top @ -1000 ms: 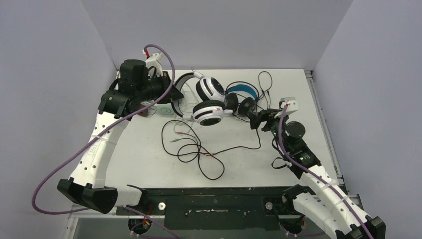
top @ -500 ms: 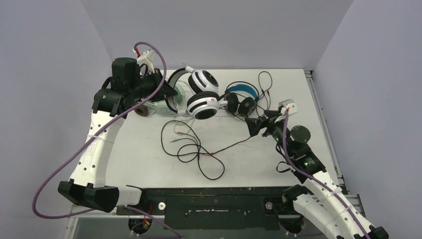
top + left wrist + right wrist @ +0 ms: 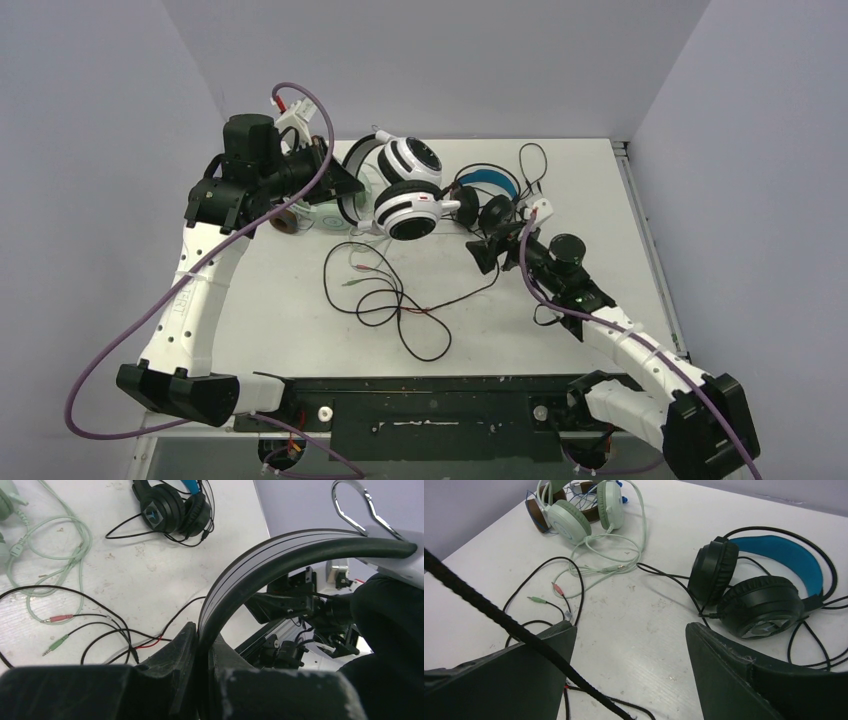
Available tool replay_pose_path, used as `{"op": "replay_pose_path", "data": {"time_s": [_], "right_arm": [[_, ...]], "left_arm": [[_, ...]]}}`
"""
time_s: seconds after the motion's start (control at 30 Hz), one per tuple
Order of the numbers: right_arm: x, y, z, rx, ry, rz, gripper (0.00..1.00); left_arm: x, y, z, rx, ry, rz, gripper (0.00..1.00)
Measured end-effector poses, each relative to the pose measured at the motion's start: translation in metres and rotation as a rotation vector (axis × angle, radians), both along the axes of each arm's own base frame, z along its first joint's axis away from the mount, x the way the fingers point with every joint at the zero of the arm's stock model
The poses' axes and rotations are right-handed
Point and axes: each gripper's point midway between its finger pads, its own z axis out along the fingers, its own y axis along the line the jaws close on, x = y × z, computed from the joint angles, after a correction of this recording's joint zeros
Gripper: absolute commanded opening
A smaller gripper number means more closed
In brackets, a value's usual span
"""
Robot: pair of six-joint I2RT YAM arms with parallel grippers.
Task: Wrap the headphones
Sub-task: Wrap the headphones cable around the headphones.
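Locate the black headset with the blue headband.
Top view: the black headset lies far back on the table, right of the white headset, just beyond the right gripper.

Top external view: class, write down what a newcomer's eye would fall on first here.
The white, black-striped headset at the back, its headband pinched in the left hand. Next, the tangle of black cable in the middle of the table, with the open right hand beside the blue-banded black headset.

white/blk-striped headset (image 3: 408, 213), mint headset (image 3: 569, 522), blk headset (image 3: 760, 605) w/ blue band
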Motion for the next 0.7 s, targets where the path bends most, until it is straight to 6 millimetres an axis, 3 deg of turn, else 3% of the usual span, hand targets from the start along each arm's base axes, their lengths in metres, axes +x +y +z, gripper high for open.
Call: {"op": "replay_pose_path", "data": {"time_s": [0.1,0.2,0.37,0.53,0.7], "right_arm": [[0.008,0.01,-0.006,-0.01,0.002,0.035,0.63],[0.015,0.024,-0.006,-0.019,-0.01,0.071,0.41],[0.007,0.068,-0.011,-0.027,-0.02,0.184,0.35],[-0.006,0.11,-0.027,0.005,0.015,0.278,0.27],[0.0,0.142,-0.033,0.033,0.056,0.315,0.22]], "left_arm": [[-0.002,-0.004,0.003,-0.023,0.001,-0.021,0.0],[-0.004,-0.007,0.007,-0.047,0.002,-0.035,0.0],[-0.002,-0.018,0.011,-0.148,0.008,-0.048,0.0],[0.0,-0.032,-0.005,-0.303,0.078,-0.053,0.0],[0.004,-0.042,-0.017,-0.399,0.149,-0.031,0.0]]}}
